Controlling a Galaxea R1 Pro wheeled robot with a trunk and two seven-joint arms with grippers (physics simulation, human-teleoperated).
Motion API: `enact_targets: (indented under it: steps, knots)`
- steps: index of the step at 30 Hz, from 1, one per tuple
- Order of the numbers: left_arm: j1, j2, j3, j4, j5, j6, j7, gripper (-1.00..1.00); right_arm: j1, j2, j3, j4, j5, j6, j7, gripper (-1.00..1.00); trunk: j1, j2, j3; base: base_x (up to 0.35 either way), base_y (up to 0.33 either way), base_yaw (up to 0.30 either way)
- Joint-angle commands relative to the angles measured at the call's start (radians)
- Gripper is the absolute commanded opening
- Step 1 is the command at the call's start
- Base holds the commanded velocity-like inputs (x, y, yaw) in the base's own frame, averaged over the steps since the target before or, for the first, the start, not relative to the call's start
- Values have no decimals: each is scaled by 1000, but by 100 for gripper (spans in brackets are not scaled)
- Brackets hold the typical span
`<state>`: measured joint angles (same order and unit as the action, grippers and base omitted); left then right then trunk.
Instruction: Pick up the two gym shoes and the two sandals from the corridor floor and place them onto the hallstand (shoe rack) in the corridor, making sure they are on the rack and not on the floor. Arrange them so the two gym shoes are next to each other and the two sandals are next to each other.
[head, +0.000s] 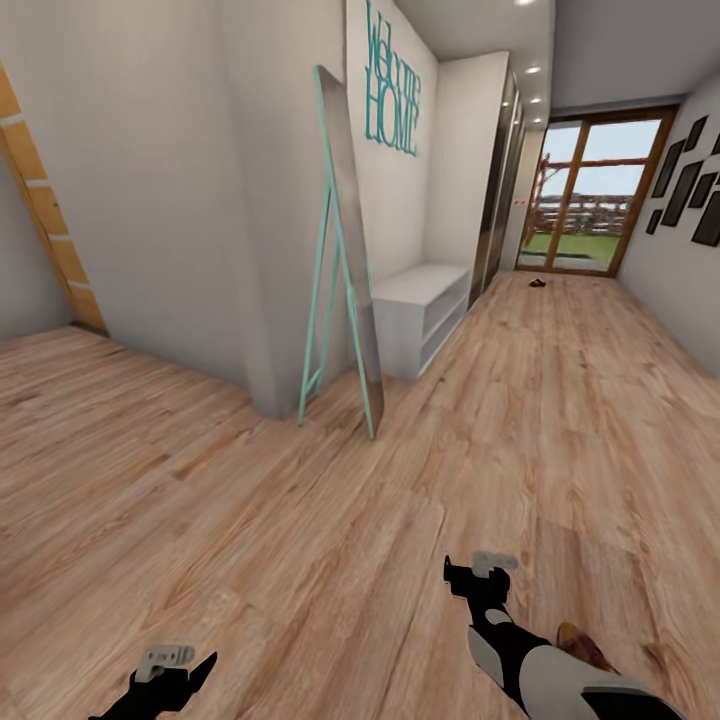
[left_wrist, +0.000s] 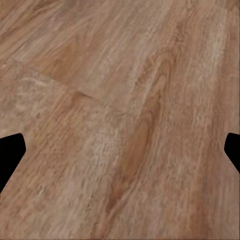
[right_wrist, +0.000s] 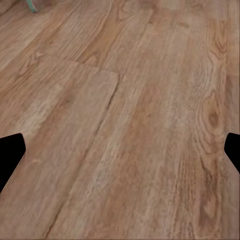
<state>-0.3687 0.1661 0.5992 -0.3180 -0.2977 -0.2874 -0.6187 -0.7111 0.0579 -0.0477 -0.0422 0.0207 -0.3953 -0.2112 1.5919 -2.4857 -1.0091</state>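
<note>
Wood-grain planks of the corridor floor (head: 560, 420) run ahead of me, and as far as I can judge the task has hardly begun: nothing stands on the hallstand (head: 420, 312), the low light-grey unit against the left wall, beyond the leaning mirror (head: 345, 250) with its teal frame. Its flat top looks bare and the 2 open shelves below appear empty from here, though the angle lets me see only part of them. Far down the corridor, near the glass door (head: 590, 195), a small dark shape lies on the floor (head: 538, 282); it could be 1 of the sandals, but it is too small to tell. Close by, at the near right and partly hidden behind my right arm, something brown with a reddish edge (head: 585, 645) rests on the planks; I take it for footwear, most likely a sandal, without being sure. My left gripper (head: 180, 668) hangs low at the near left, and my right gripper (head: 478, 572) is stretched forward over bare boards. In both wrist views the fingertips (left_wrist: 11, 152) (right_wrist: 11, 155) sit at opposite edges with only floor between them, so both grippers are spread apart and carry nothing. All 4 pieces therefore remain to be collected, brought to the rack and paired.
</note>
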Motion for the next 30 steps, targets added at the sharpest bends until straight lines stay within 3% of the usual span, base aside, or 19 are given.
enact_targets:
  steps: [1, 18, 30]
  knots:
    - [-1, 0, 8, 1, -11, -6, -4, 100, -1, 0, -4, 1, 2, -4, -1, 100, 0, 0, -1, 349, 0, 0]
    - [-1, 0, 8, 0, -11, -6, -4, 100, -1, 0, -4, 1, 2, -4, -2, 100, 0, 0, -1, 349, 3, 0]
    - [-1, 0, 8, 0, -11, -6, -4, 100, -1, 0, -4, 1, 2, -4, -2, 100, 0, 0, -1, 347, 95, -5]
